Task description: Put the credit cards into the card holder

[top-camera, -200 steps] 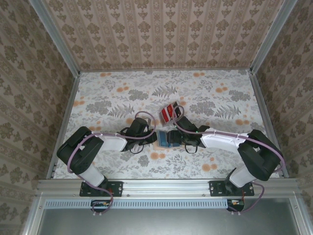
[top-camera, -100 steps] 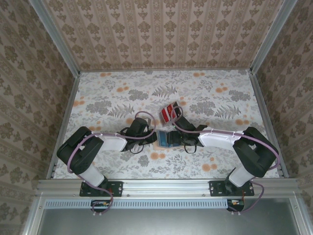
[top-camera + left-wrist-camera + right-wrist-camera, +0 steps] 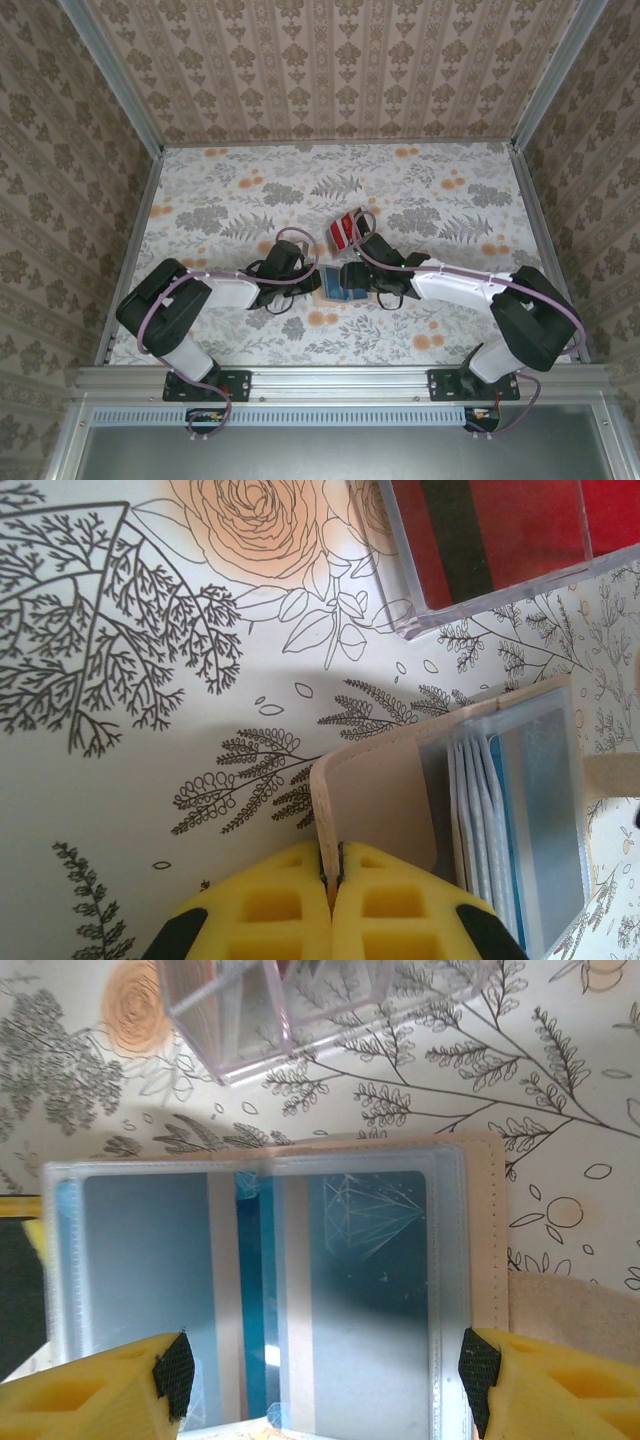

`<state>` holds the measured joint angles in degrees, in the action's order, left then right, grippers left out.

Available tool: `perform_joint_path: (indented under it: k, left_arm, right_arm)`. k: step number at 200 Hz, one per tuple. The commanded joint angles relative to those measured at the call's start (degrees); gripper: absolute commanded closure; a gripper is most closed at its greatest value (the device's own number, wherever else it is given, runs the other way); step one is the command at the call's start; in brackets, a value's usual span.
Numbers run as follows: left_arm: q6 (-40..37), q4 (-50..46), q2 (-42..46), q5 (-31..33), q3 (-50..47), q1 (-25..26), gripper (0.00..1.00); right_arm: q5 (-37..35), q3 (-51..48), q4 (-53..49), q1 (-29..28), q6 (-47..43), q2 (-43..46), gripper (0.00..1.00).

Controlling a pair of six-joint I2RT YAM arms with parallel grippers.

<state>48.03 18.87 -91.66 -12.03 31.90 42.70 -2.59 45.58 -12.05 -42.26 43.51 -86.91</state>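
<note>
Top external view has the right arm (image 3: 450, 285) reaching a touch further left than a second ago. Its jaws now hang over the open holder (image 3: 335, 283) rather than at its right edge. The left arm (image 3: 230, 292) hasn't budged. The holder lies on the counter (image 3: 230, 190) between the two arms, near the front middle. The cards (image 3: 345, 230) sit just behind it, red inside a clear case (image 3: 420, 590).

From the left wrist, the left jaws are pinched tight on the holder's tan flap, pinning it open. From the right wrist, the right jaws stand wide, one finger at each side of the clear sleeves, gripping nothing. A bluish lining shows through the sleeves; I can't tell whether any card is in there.

To my eye, that small shift means the right arm is busy with the holder, perhaps pressing or spreading a sleeve, not fetching. The red cards are not yet in, so most of the job is left.
</note>
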Motion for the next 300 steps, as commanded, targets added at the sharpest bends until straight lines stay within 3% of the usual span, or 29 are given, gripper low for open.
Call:
perform_joint_path:
  k: [1,63,163,300]
  left_arm:
    - [-0.1,-3.0,0.2,0.4,-1.4,0.6,1.0]
    - [0.0,-2.7,0.2,0.2,-1.3,0.7,1.0]
    - [0.0,-2.9,-0.3,0.0,-1.0,0.8,1.0]
    - [0.0,-2.5,-0.2,-0.3,-1.0,1.1,1.0]
  right_arm:
    - [0.3,0.9,0.4,-0.3,0.0,-2.6,0.26]
    - [1.8,2.3,0.8,-0.4,-0.2,-6.6,0.26]
    - [-0.3,5.3,-3.5,-2.5,-1.7,-0.6,0.26]
    - [6.6,7.4,1.8,-3.7,-1.2,-2.6,0.26]
